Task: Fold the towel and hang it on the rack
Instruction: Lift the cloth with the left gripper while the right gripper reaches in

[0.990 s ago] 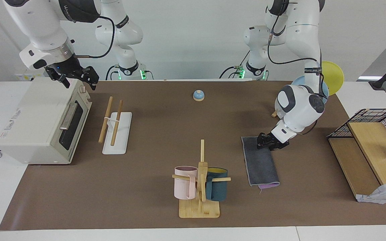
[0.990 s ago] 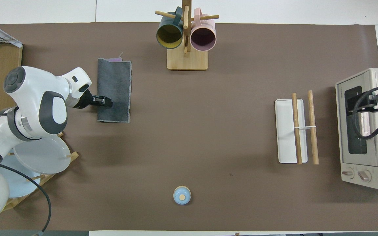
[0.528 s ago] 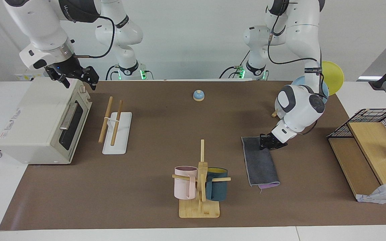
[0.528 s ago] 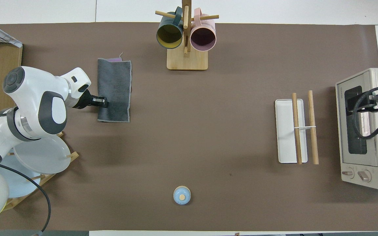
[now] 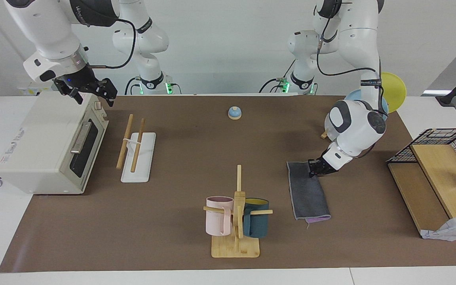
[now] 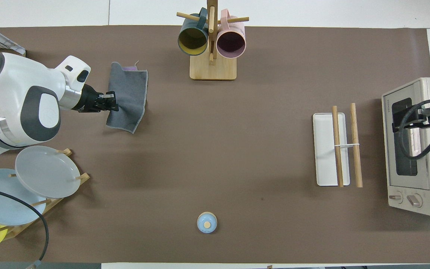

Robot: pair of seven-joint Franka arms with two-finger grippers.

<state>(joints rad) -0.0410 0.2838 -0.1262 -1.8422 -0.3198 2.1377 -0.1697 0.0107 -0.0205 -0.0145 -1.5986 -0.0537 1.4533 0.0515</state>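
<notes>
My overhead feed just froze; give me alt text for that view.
The left gripper is shut on the folded grey towel, lifting its edge beside the mug tree. The rack stands bare in front of the toaster oven.

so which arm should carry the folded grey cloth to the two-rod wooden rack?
Left. The left gripper already pinches the folded grey towel; the right gripper waits over the toaster oven, beside the rack.
</notes>
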